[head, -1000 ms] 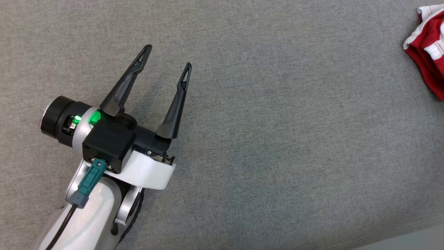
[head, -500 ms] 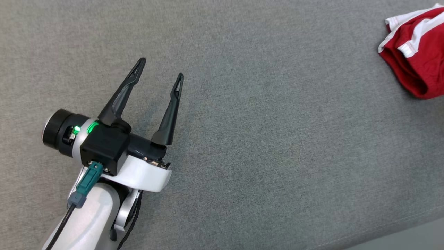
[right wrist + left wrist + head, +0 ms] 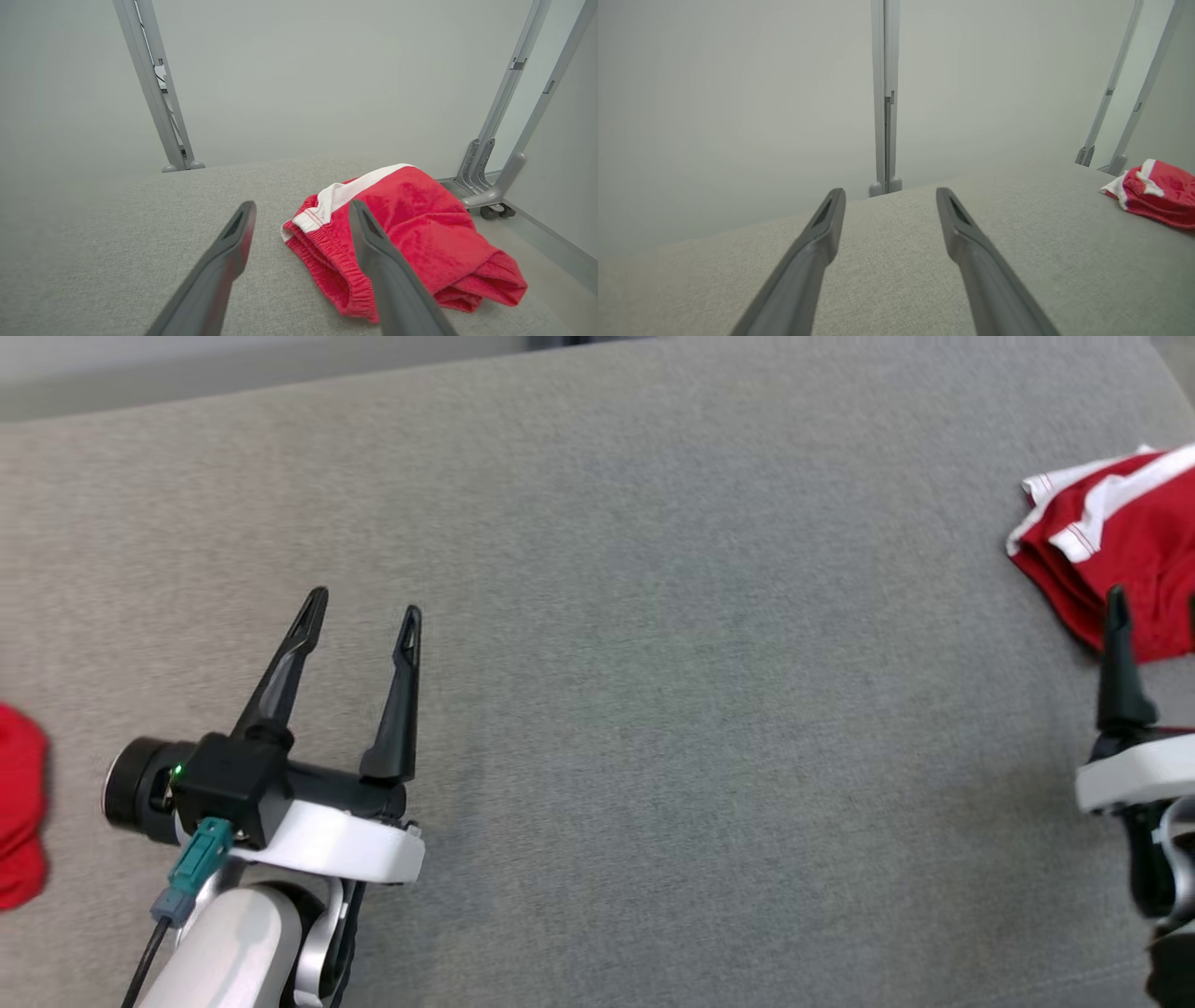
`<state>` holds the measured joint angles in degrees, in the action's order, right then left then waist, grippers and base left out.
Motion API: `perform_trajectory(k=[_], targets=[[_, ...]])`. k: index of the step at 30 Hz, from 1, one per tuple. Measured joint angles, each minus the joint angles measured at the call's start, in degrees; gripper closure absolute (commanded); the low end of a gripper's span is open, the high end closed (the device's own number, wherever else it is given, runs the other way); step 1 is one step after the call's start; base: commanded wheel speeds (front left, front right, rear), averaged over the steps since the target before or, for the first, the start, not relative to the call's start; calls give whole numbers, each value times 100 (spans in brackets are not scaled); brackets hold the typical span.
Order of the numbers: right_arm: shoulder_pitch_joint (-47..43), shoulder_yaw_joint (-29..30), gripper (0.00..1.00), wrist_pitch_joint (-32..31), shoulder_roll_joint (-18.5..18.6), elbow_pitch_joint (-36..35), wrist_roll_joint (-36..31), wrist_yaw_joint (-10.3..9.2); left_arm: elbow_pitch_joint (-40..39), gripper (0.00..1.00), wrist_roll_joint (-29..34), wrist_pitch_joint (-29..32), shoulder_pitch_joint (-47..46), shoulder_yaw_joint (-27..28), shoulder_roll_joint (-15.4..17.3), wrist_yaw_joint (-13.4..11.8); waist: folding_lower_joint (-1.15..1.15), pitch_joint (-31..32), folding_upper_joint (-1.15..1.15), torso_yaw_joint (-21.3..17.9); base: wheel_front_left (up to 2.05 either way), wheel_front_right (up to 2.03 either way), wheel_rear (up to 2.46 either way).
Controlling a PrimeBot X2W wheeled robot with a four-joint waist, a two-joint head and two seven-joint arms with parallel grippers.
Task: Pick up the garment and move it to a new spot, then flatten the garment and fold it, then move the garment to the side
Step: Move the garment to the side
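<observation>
So we're looking at the red shorts [image 3: 1111, 546] sitting folded-ish with the white trim showing, over at the right side of the grey padded surface [image 3: 653, 709], close to its edge going by the right wrist view. The right gripper [image 3: 302, 205] is hanging just in front of them with its fingers spread wide and nothing between them. The left gripper [image 3: 364, 602] is hovering over bare surface well away, also wide open and empty.

What we're worrying about: one right finger is lining up right over the near hem. If that arm is pulling away low, we're guessing it could be dragging the elastic waistband and undoing the fold. A nudge outward could also be sliding the shorts towards the edge, since they're looking pretty near it. The bundle is looking loose and puffy too, so it might be flopping open on its own.

Compared with a second back, the head camera is swinging. The far edge of the surface is coming into the head view, a bit of red cloth [image 3: 17, 812] is showing at far left, and the right gripper is appearing at lower right. The left gripper is looking just as open as before.
</observation>
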<state>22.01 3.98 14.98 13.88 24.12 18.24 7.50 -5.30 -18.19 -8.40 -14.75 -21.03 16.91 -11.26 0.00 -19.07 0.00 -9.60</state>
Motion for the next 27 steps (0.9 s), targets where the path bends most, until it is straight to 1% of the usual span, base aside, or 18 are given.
perform_trajectory(k=[3, 8, 11, 16, 20, 27], targets=[[-248, -7, 0, 0, -263, -333, -193, 0, 105, 0, -122, -119, 138, 85, -49, -54, 0, 156, 0, 172, 0, 0, 0], [-561, -114, 0, -129, -564, -817, -456, 0, 264, 0, -327, -289, 436, 334, -98, -203, 0, 405, 0, 465, 0, 0, 0], [-727, -165, 0, -234, -601, -1062, -537, 0, 326, 0, -446, -382, 627, 510, -93, -280, 0, 563, 0, 631, 0, 0, 0], [-1008, -154, 0, -437, -662, -1348, -669, 0, 380, 0, -563, -459, 947, 672, -26, -326, 0, 844, 0, 839, 0, 0, 0], [-1274, -96, 0, -545, -672, -1523, -750, 0, 412, 0, -594, -436, 1128, 628, 34, -286, 0, 1057, 0, 947, 0, 0, 0], [-1749, 5, 0, -676, -697, -1863, -795, 0, 456, 0, -604, -338, 1317, 504, 48, -242, 0, 1340, 0, 992, 0, 0, 0]])
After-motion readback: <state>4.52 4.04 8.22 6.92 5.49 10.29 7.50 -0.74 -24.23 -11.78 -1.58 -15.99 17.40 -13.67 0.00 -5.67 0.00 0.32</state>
